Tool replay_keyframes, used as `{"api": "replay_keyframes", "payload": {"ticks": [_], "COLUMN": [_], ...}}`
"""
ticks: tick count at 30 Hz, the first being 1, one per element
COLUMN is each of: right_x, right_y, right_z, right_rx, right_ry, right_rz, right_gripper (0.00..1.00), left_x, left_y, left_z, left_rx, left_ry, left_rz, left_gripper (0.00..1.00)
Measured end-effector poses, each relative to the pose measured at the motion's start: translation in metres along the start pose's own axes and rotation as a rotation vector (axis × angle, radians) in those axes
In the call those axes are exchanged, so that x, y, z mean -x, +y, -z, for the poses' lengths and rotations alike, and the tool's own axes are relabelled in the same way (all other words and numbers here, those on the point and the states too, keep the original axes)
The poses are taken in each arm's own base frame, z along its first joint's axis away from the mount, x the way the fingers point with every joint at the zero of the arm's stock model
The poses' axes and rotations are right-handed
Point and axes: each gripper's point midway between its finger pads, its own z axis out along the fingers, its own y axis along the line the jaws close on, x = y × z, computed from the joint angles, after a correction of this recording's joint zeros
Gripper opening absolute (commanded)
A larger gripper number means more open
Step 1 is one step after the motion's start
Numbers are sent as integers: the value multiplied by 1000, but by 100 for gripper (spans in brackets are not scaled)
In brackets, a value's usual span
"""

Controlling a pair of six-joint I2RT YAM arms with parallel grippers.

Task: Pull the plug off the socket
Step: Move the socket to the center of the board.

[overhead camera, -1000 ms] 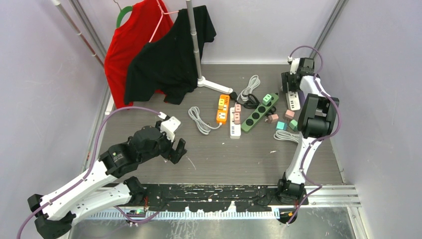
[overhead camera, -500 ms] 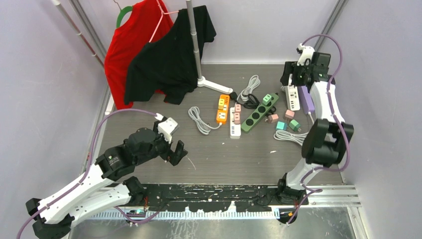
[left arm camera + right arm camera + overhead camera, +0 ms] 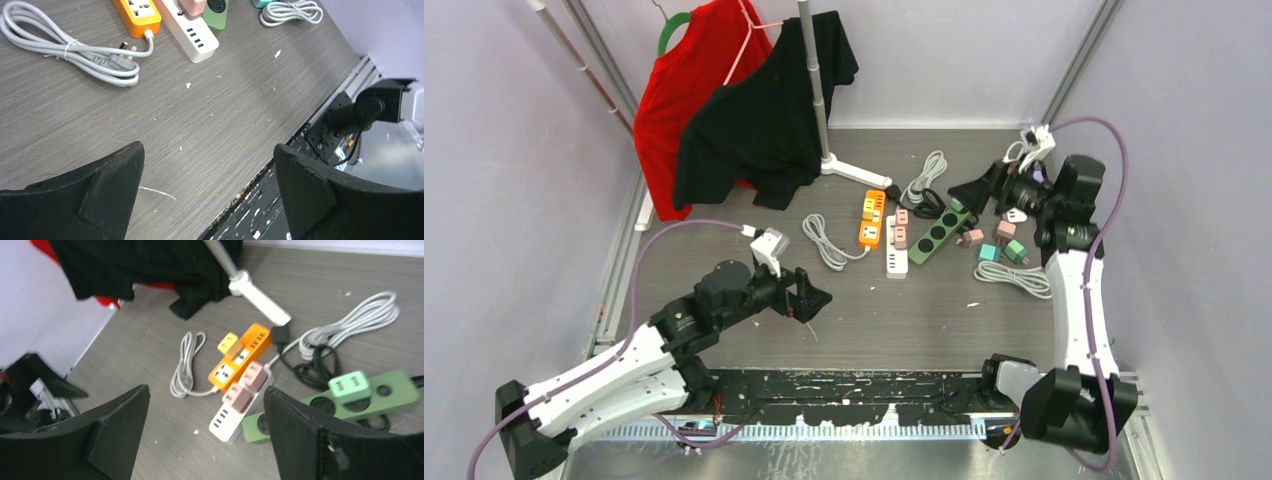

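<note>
Three power strips lie side by side at mid-table: orange (image 3: 871, 218), white (image 3: 896, 250) and green (image 3: 944, 228). Two pink plugs (image 3: 255, 374) sit in the white strip (image 3: 227, 420). A mint plug (image 3: 350, 385) sits in the green strip (image 3: 395, 392), and a yellow plug (image 3: 229, 343) in the orange strip (image 3: 245, 352). My right gripper (image 3: 979, 190) hangs open and empty above the green strip's far end; its jaws (image 3: 206, 395) frame the strips from above. My left gripper (image 3: 809, 298) is open and empty over bare table, left of the strips and nearer to me, with the strips' ends beyond its fingers (image 3: 110, 195).
Loose pink and mint plugs (image 3: 999, 242) and a coiled white cable (image 3: 1009, 275) lie right of the green strip. A grey coiled cable (image 3: 824, 243) lies left of the orange strip. A clothes rack base (image 3: 849, 170) with red and black shirts (image 3: 754, 110) stands at the back.
My right arm has swung from the back-right corner toward the strips, its jaws widening. My left gripper has slid right and opened wider.
</note>
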Motion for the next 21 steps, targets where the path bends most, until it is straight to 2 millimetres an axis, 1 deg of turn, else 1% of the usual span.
{"api": "replay_keyframes", "payload": {"ticks": [1,4,5,7,11,14,17,19,21], "right_x": [-8,-46,-58,-73,-80,-83,-84,-84,-85], "right_y": [5,16,16,10,-2,-4,-4,-5,-6], "right_z": [3,10,12,13,12,13,14,14,13], "right_rx": [19,63,73,71,52,48,46,45,43], "right_ry": [-5,16,30,50,66,75,84,91,96], "right_rz": [0,-41,-65,-108,-138,-131,-120,-118,-114], "right_gripper": [92,92,92,92,92,92,92,92,92], "left_x": [-1,-7,-9,-11,1,17,27,25,20], "left_y": [1,6,8,13,19,22,29,35,44], "left_z": [-5,-23,-29,-40,-72,-102,-132,-149,-167], "left_rx": [5,39,53,83,135,169,198,219,257], "left_ry": [-1,24,34,59,97,116,142,172,217], "left_rz": [14,48,55,59,62,65,49,29,3], "left_gripper": [99,100,100,99,97,95,94,92,82]}}
